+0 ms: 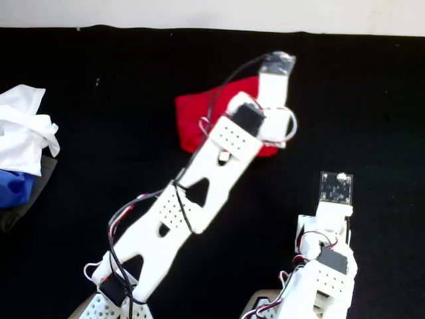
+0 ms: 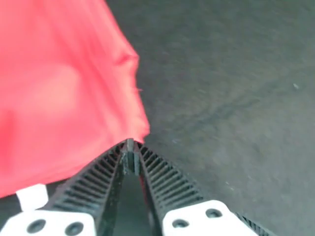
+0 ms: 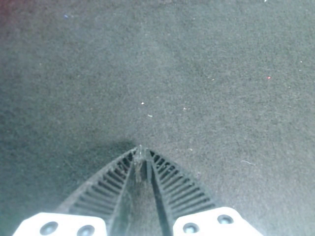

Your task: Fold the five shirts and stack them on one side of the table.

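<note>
The red shirt (image 1: 199, 116) lies folded small, fairly flat, on the far middle of the black counter (image 1: 99, 212), with the left arm (image 1: 199, 193) stretched across it. In the left wrist view the left claw (image 2: 130, 147) is closed with its tips meeting right at an edge of the red cloth (image 2: 59, 88), and a sliver of red shows between the jaws, so it appears to be pinching the hem rather than a thick fold. The right claw (image 3: 140, 152) is closed on nothing, its tips over bare counter near the front right, well apart from the shirt. A pile of shirts (image 1: 23, 139), white over blue and a darker one, sits at the left edge of the counter. The step in hand looks like folding the red shirt. To do it well, the pinch wants checking first, since a grip this near the edge could slip once the cloth drags. The pull should stay low and slow across the counter so the fabric lays out smooth. The right claw would likely help by taking a second edge or corner, so the fold lands square before the shirt goes to the pile.
</note>
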Robot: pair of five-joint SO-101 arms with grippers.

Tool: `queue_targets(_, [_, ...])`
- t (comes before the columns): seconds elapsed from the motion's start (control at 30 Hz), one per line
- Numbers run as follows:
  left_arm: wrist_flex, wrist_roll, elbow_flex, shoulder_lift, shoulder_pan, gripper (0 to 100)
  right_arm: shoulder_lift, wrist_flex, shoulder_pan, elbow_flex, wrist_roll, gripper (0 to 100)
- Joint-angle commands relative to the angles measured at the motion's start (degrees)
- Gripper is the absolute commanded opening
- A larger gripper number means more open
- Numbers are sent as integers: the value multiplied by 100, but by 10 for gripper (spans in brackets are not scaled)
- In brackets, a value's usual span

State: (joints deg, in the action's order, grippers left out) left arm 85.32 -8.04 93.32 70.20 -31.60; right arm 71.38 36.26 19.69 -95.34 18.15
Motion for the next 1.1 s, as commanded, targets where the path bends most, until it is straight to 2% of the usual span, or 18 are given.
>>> queue_targets(0.0, [-141, -18, 171, 215, 189, 10, 75, -136, -84, -400, 0, 5])
queue_targets(0.23, [-440, -18, 189, 681, -163, 10, 75, -136, -84, -400, 0, 5])
queue_targets(0.57, [-659, -44, 198, 690, -778, 10, 75, -136, -84, -400, 0, 5])
queue_targets(0.77, [-492, -44, 198, 479, -567, 10, 84, -136, -84, -400, 0, 5])
queue_targets(1.07, [545, -18, 198, -1253, 92, 10, 84, -136, -84, -400, 0, 5])
